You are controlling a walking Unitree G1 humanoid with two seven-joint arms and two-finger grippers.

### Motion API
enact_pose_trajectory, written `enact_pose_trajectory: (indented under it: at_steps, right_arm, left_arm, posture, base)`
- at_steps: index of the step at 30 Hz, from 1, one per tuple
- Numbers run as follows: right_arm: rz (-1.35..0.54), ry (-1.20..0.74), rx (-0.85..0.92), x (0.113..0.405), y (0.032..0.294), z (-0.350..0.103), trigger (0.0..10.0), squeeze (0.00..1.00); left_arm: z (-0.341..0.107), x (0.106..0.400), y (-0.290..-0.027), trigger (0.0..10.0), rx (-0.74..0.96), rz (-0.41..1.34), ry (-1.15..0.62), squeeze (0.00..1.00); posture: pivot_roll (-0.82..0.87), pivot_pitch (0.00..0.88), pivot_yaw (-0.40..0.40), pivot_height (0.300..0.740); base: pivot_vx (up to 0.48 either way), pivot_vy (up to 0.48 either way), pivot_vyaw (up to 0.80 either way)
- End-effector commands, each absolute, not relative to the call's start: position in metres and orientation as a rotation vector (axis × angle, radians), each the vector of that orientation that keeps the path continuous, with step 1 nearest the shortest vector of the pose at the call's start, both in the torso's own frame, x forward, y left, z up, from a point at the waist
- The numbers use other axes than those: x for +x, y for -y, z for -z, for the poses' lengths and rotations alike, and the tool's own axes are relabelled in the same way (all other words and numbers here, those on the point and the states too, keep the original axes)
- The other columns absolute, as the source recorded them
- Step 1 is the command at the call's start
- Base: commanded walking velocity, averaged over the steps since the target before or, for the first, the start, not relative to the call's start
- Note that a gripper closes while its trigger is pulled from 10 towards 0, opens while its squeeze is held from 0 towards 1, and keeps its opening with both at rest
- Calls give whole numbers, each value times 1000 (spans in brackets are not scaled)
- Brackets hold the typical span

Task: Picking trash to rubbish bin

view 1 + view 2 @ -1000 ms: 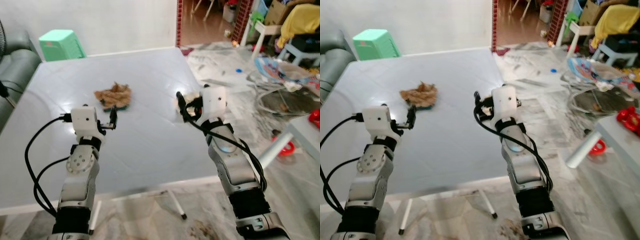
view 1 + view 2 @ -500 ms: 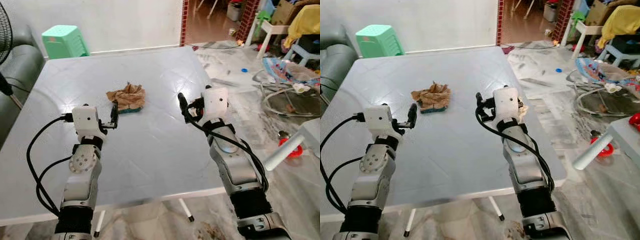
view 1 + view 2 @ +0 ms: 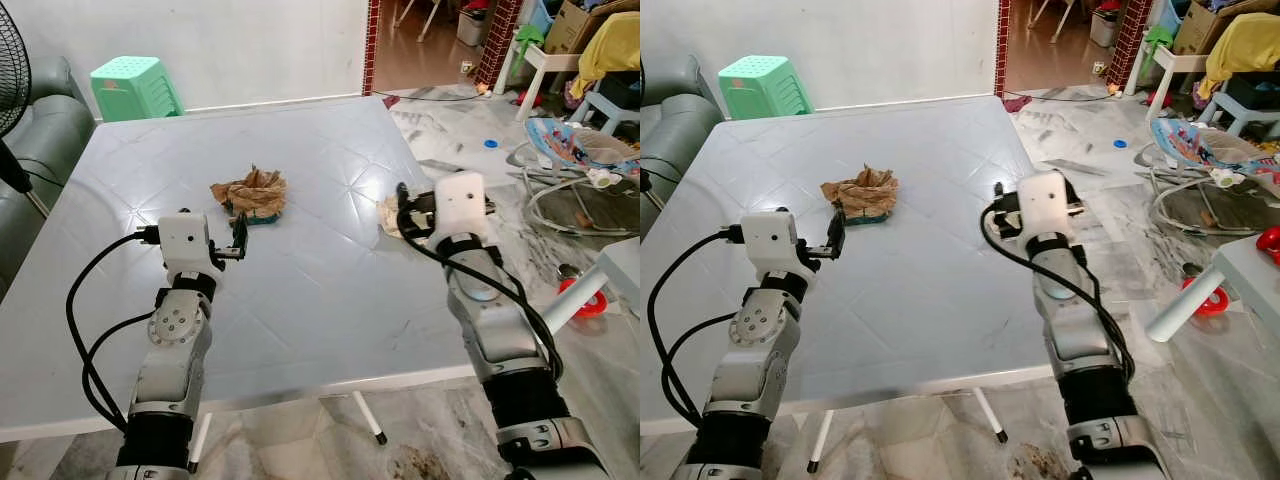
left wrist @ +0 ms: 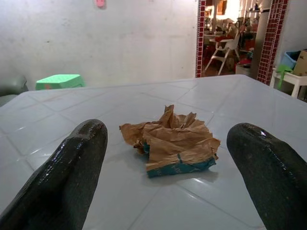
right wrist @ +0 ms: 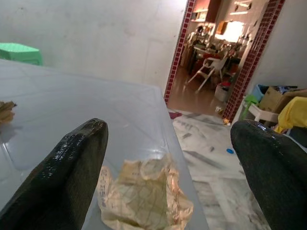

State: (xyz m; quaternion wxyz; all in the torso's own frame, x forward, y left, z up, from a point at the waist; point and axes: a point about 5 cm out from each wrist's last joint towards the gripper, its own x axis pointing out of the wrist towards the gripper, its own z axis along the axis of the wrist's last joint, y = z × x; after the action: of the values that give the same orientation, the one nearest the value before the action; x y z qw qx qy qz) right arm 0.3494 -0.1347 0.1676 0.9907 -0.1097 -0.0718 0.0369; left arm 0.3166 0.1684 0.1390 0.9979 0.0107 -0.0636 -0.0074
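A crumpled brown paper bag with a teal strip (image 3: 250, 194) lies near the middle of the pale grey table (image 3: 300, 300). My left gripper (image 3: 240, 235) hovers just short of it, open; its black fingers (image 4: 72, 167) frame the bag (image 4: 175, 141) from either side, with a gap between. A crumpled cream paper (image 3: 389, 213) lies close to the table's right edge. My right gripper (image 3: 403, 205) is held over it, open, and the paper (image 5: 144, 196) sits low between the spread fingers (image 5: 72, 167), untouched.
A green plastic stool (image 3: 135, 88) stands beyond the table's far left corner, with a grey sofa (image 3: 35, 130) and a fan (image 3: 12, 60) at the left. Toys and cables (image 3: 590, 150) litter the floor on the right, near a white side table (image 3: 622, 262).
The camera has hardly moved. My right gripper has swung right, over the cream paper. My left gripper has edged slightly towards the brown bag.
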Motion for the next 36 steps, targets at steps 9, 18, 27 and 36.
enact_pose_trajectory:
  at_steps: [9,18,27,36]
  right_arm:
    - [-165,30,-212,377,124,-156,10000,0]
    - [-74,17,-347,391,139,-159,10000,0]
    - [-53,-118,-310,391,153,-136,10000,0]
    - [-124,-157,-162,390,143,-130,0,0]
  left_arm:
    - [-125,281,-133,10000,39,114,95,0]
    - [-117,246,-141,10000,69,109,53,0]
    - [-121,233,-137,10000,58,144,30,0]
    - [-124,233,-137,10000,79,167,17,0]
  posture:
    - [48,76,-5,740]
    - [121,96,-31,740]
    - [154,117,-33,740]
    - [164,110,-24,740]
  base:
    - [0,0,0]
    - [0,0,0]
    - [0,0,0]
    - [0,0,0]
